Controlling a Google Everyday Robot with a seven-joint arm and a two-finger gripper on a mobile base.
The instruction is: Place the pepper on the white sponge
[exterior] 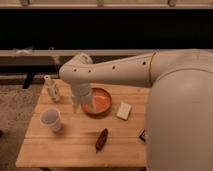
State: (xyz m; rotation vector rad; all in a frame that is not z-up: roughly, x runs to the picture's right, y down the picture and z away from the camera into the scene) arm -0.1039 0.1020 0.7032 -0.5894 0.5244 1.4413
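The pepper, a small dark red-brown chili shape, lies on the wooden table toward its front middle. The white sponge, a cream-white block, lies behind and to the right of it, beside the orange bowl. My gripper hangs from the white arm over the bowl's left edge, behind and left of the pepper, well apart from it. Nothing shows in the gripper.
A white cup stands at the table's left. A small white bottle stands at the back left. A small dark object lies at the right, by my large white arm body. A dark bench runs behind the table.
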